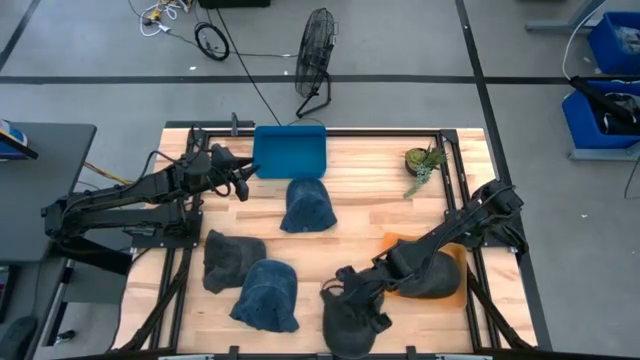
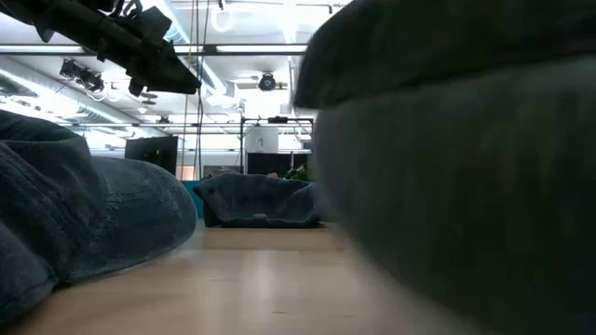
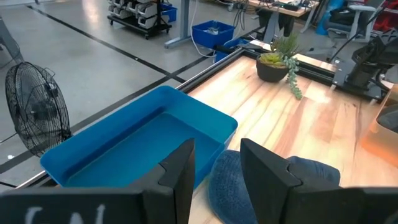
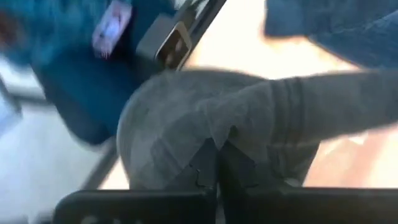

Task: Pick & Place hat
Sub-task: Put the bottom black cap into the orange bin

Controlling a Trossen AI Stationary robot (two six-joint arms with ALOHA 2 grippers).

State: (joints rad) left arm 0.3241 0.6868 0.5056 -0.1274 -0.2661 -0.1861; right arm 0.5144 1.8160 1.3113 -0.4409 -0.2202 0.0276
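Dark hat [image 4: 205,124] pinched by right fingers [image 4: 216,163] in wrist view, left fingers [image 3: 186,171] parted near blue bin [image 3: 137,140]

This was a robotics lab or workshop: a wooden work table [image 1: 380,210] stood on a grey concrete floor marked with dark tape lines, beside a floor fan [image 1: 316,48], loose cables [image 1: 211,40], blue storage bins [image 1: 612,40] and wheeled equipment racks [image 3: 142,12].
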